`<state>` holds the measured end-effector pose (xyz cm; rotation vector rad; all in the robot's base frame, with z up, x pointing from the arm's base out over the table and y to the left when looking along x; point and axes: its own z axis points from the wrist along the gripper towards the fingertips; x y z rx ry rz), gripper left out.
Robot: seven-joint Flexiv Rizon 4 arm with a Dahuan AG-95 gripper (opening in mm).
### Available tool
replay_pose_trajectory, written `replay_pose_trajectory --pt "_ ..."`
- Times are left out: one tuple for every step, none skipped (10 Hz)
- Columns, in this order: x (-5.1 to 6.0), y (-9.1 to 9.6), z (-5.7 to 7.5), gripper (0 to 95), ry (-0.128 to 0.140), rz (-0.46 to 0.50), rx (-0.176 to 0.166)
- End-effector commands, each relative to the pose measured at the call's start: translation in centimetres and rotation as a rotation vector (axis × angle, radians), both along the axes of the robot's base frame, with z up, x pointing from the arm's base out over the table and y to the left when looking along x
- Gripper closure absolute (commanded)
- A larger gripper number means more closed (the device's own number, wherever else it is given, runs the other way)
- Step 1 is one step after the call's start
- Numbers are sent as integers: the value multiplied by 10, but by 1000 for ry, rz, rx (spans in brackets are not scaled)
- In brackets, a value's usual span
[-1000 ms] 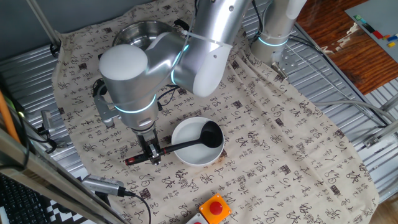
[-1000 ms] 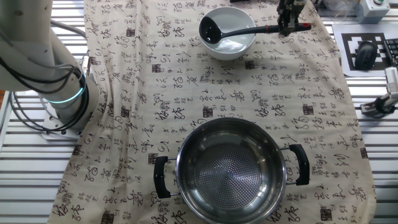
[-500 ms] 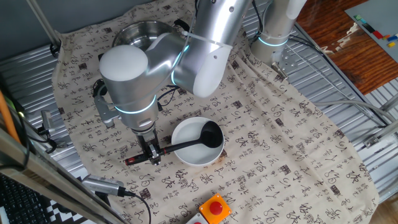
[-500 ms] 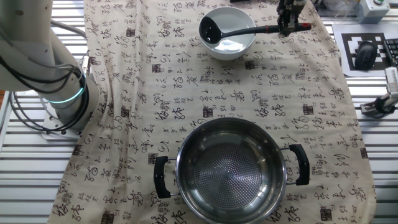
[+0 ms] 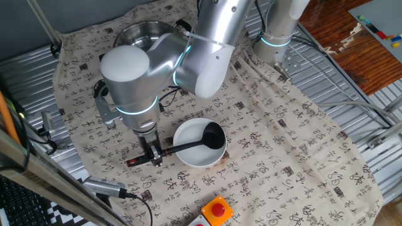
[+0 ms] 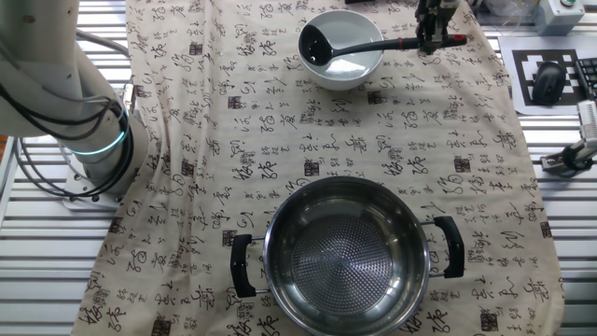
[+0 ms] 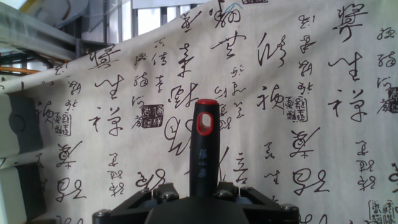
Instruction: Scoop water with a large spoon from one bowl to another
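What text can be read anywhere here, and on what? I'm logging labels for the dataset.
Tablecloth: printed all over with brush-style Chinese calligraphy and small seal stamps; cursive, not legible to me.
Large spoon: small pale marks on the handle below the red tip, too blurred to read.
Card beside the cloth: a black-and-white marker pattern, no words.

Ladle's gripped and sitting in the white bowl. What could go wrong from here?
1. The end effector grips the ladle near its red tip, far from the cup; a full cup might tilt or twist.
2. The steel bowl sits across the cloth, so drips are likely.
3. Lifting may catch and tip the white bowl.
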<state>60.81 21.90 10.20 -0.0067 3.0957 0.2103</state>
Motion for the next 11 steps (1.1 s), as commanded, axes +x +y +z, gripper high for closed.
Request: replay_pose_trajectory --pt "0 0 0 570 0 0 0" --pt "0 0 0 570 0 0 0" --pt "0 0 0 570 0 0 0" --pt "0 0 0 570 0 0 0" --pt "0 0 0 570 0 0 0" --pt "0 0 0 570 0 0 0" --pt "0 0 0 570 0 0 0" --pt "0 0 0 570 0 0 0" --pt "-5 -2 -4 570 2 34 -15" --pt "-5 -2 -4 570 2 35 -16" --pt "-5 -2 -4 570 3 35 -16"
